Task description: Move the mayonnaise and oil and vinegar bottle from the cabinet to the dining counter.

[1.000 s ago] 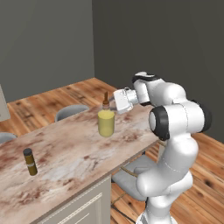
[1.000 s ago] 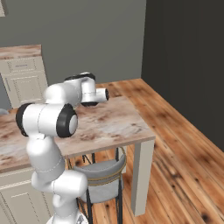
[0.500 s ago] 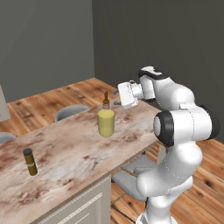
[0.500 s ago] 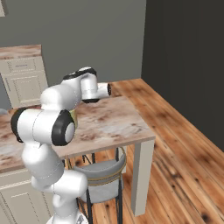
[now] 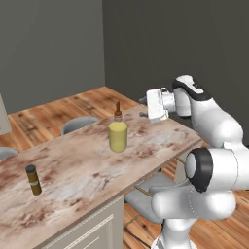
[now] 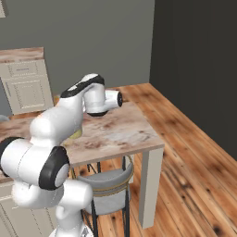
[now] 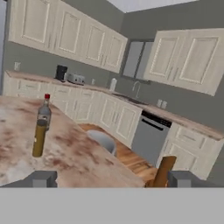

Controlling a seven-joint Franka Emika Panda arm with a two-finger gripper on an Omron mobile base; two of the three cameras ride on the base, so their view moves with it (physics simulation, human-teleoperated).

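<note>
The oil and vinegar bottle (image 5: 117, 136), yellow-olive with a brown stopper, stands upright on the dining counter (image 5: 82, 170) near its far end. My gripper (image 5: 141, 107) hovers just right of the stopper, level with it, open and holding nothing. In the hand view the stopper (image 7: 162, 171) pokes up between the widely spread fingertips (image 7: 42, 178), close to the right one, and the gripper (image 7: 111, 178) looks over the marbled top. The mayonnaise and the cabinet are out of view.
A small dark bottle (image 5: 33, 180) stands on the counter's left part, seen from the hand as a thin brownish dark-capped bottle (image 7: 41, 127). Grey stools (image 6: 109, 181) stand under the counter's edge (image 6: 134, 149). Cream kitchen cupboards and a dishwasher (image 7: 148, 138) line the far wall.
The hand has lifted and drawn back to the right, away from the bottle's neck. The bottle stays standing where it was on the counter.
</note>
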